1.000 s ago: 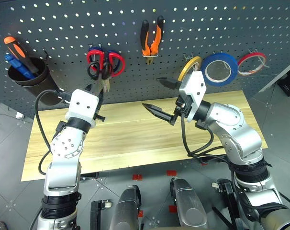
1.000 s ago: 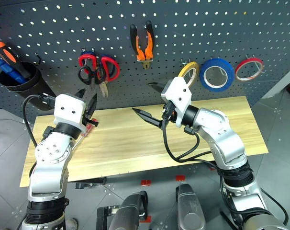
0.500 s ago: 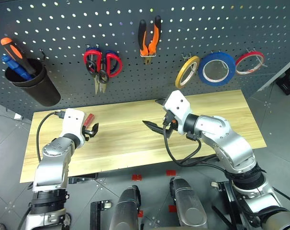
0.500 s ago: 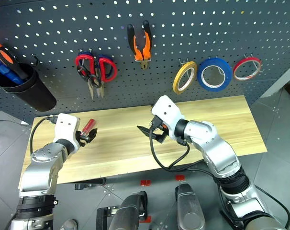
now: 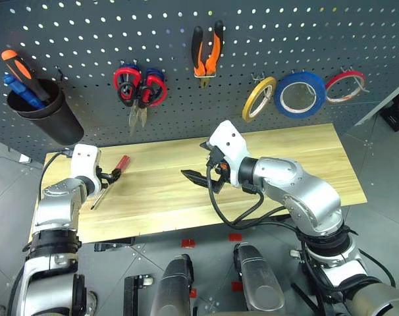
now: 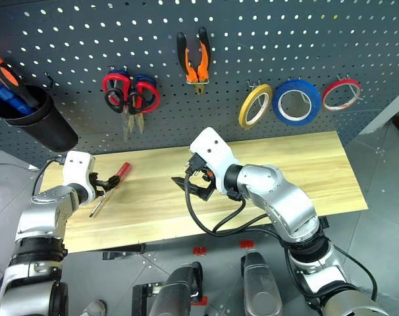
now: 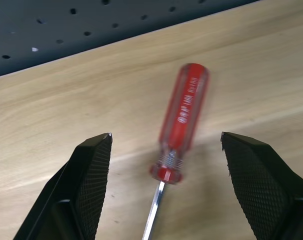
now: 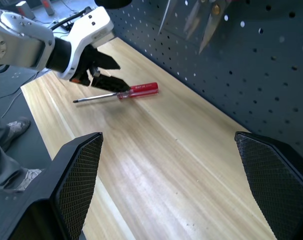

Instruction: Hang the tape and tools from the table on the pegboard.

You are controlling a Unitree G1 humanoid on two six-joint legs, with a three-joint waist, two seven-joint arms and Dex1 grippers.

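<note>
The screwdriver (image 5: 111, 178), slim with a red handle, is seen lying flat on the table (image 5: 298, 155) near its left end. Its long axis runs on a diagonal: the handle is pointed toward the pegboard (image 5: 87, 39) and to the right, while the steel shaft is pointed toward the table's front edge and to the left. The left gripper (image 7: 161, 187) is held low over the shaft, just behind the handle's collar, with its 2 black fingers spread apart, 1 on either side of the tool; nothing is held and no finger is seen touching it. The right gripper (image 5: 201, 163) is held above the middle of the table, well apart from the screwdriver, with its jaws wide apart and empty. On the pegboard, the orange-and-black pliers (image 5: 207, 52) are hung with the handles up and the nose down, the small steel scissors (image 5: 135, 99) are hung among the red- and blue-handled pairs with the blades down, and the blue tape (image 5: 300, 94) is hung between a yellow ring (image 5: 260, 98) and a red ring (image 5: 345, 86). A black cup (image 5: 45, 112) with 2 screwdrivers is mounted at the left of the board.
</note>
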